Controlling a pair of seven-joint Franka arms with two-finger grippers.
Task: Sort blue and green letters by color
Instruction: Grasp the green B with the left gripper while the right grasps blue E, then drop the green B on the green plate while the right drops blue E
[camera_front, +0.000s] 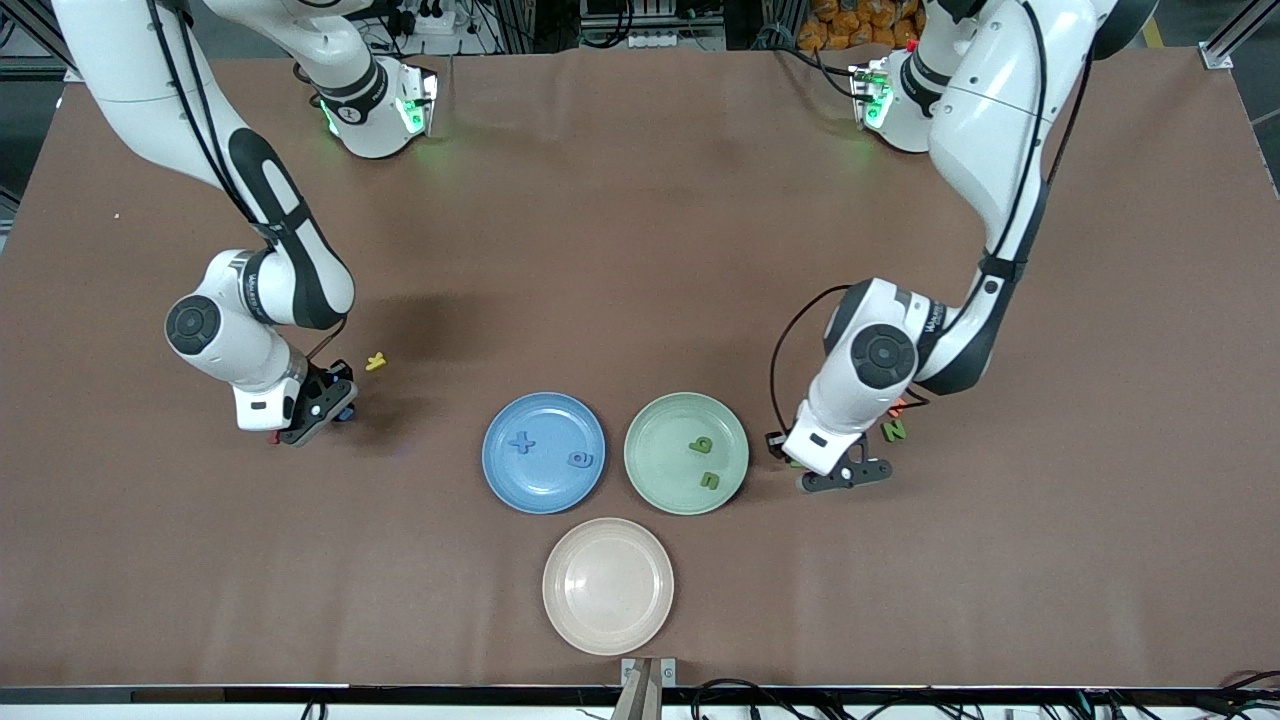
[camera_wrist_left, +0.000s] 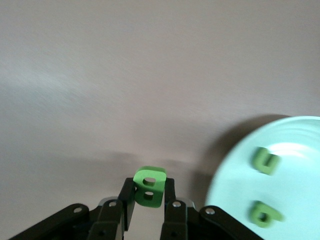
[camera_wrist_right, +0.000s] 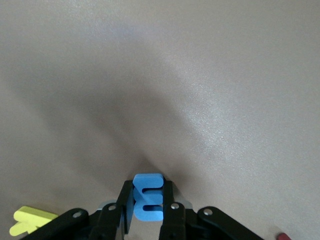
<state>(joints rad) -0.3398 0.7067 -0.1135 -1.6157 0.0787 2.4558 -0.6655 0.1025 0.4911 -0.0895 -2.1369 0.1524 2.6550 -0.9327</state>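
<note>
My left gripper (camera_wrist_left: 149, 189) is shut on a green B (camera_wrist_left: 149, 184), low over the table beside the green plate (camera_wrist_left: 300, 190). That plate (camera_front: 660, 460) holds two green letters (camera_wrist_left: 266, 161) (camera_wrist_left: 263, 212). A green N (camera_front: 894, 431) lies on the table by the left arm. My right gripper (camera_wrist_right: 148, 201) is shut on a blue M (camera_wrist_right: 148, 197) at the table surface toward the right arm's end, seen in the front view at the right gripper (camera_front: 335, 405). The blue plate (camera_front: 545, 485) carries a blue X (camera_front: 521, 443) and a blue a (camera_front: 581, 459).
A beige plate (camera_front: 608, 585) sits nearest the front camera, below the two coloured plates. A yellow letter (camera_front: 375, 361) lies close beside the right gripper. A dark red piece (camera_wrist_right: 283, 235) shows at the edge of the right wrist view.
</note>
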